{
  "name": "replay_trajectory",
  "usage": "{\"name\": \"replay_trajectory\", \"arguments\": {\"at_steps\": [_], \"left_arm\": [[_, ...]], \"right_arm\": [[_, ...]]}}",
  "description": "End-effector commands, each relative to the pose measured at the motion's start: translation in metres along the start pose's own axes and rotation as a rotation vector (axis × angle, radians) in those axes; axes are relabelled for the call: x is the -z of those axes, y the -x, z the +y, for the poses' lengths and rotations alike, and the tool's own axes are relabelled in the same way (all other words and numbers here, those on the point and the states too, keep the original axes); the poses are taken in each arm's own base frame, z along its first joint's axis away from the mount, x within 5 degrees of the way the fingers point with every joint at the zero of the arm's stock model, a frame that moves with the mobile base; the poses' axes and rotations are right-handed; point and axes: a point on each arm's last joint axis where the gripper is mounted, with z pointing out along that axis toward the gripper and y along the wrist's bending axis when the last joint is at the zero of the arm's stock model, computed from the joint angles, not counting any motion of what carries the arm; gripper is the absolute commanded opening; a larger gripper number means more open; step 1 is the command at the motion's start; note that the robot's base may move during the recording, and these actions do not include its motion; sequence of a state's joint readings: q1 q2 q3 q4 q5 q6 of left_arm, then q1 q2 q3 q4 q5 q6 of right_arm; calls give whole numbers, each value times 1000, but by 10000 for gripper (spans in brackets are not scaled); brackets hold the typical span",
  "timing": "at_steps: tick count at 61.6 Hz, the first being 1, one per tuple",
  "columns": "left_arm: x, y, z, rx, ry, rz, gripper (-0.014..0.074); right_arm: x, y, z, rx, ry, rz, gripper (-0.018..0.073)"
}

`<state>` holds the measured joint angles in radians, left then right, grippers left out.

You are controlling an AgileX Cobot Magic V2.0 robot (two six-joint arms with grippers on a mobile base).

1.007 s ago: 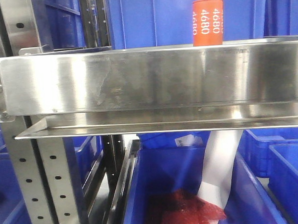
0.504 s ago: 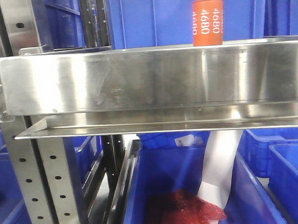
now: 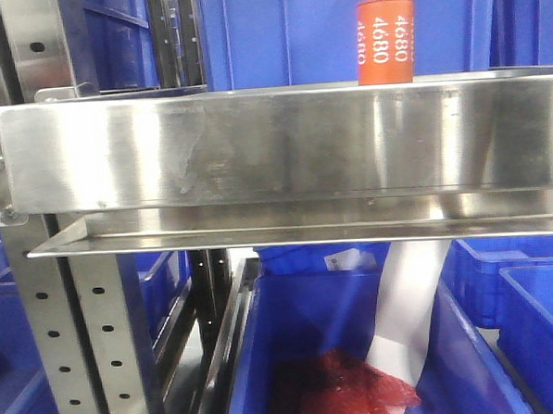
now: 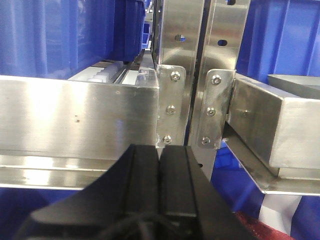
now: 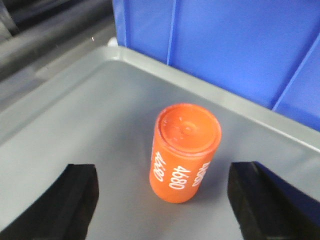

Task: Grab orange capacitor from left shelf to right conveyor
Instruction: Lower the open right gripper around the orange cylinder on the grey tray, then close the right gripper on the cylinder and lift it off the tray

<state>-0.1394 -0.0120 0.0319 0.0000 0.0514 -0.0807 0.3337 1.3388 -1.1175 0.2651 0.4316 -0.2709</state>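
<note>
Orange capacitor (image 5: 185, 150) upright between spread right gripper (image 5: 162, 172), seemingly untouched; left gripper (image 4: 160, 165) pressed together.

white "4680" printed repeatedly down the side of the orange capacitor (image 3: 385, 41)

orange capacitor (image 3: 385, 42) upright on steel shelf (image 3: 282, 144)

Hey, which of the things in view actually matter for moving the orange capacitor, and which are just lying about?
Part of the job:
- orange capacitor
- left shelf it stands on
- right end effector, open, a finger either side of the capacitor

Just there:
- blue bins
- red material in the lower bin
- perforated uprights
- left end effector, shut
</note>
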Motion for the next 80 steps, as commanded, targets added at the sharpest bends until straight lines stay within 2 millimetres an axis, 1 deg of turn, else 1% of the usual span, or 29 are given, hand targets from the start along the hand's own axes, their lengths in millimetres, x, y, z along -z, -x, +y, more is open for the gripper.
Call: {"name": "replay_trajectory", "arguments": {"at_steps": [1,20,39,80], "left_arm": [[2,11,-1,2,-15,-109,-105],[2,11,-1,2,-15,-109,-105],[2,11,-1,2,-15,-109,-105],[2,11,-1,2,-15,-109,-105]], "right_arm": [[9,20,-3,-9,-25,-134,627],[-14,16,-9,-21,-46,-121,627],[-31,11,-19,-50,-75,-117,627],[-65,0,-24,-72,-94,-107,627]]}}
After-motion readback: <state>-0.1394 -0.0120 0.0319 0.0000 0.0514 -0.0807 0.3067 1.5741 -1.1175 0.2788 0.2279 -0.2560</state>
